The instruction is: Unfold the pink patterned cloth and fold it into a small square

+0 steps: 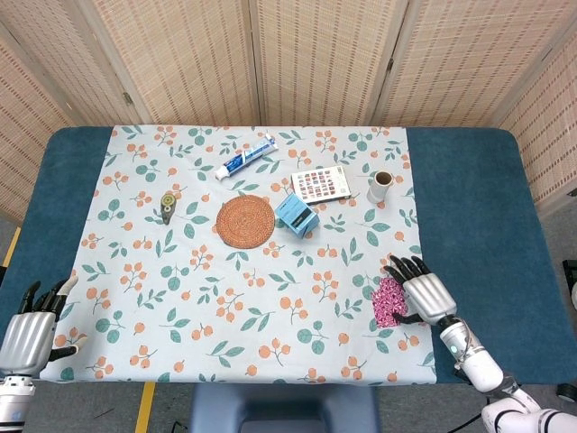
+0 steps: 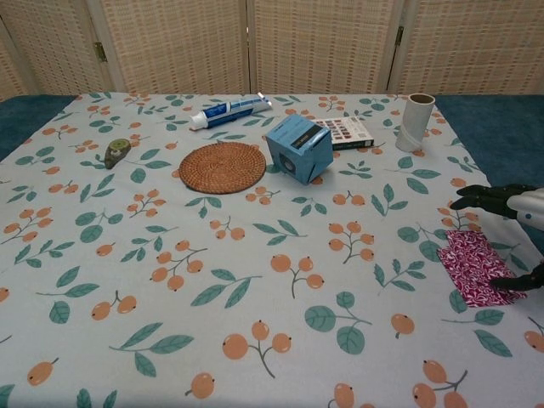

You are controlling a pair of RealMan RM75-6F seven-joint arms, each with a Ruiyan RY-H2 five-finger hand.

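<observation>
The pink patterned cloth [image 1: 389, 302] [image 2: 478, 267] lies folded into a small rectangle near the table's front right. My right hand [image 1: 424, 290] [image 2: 516, 223] is down at the cloth's right edge, fingers spread and holding nothing. It touches the cloth. At the front left corner, far from the cloth, my left hand [image 1: 30, 327] is held up with its fingers apart and nothing in it.
A floral tablecloth [image 1: 225, 280] covers the blue table. At the back lie a toothpaste tube [image 1: 245, 157], a woven coaster [image 1: 245, 221], a blue box [image 1: 296, 214], a patterned card box [image 1: 321, 183], a cardboard tube [image 1: 380, 186] and a small green tape dispenser [image 1: 168, 206].
</observation>
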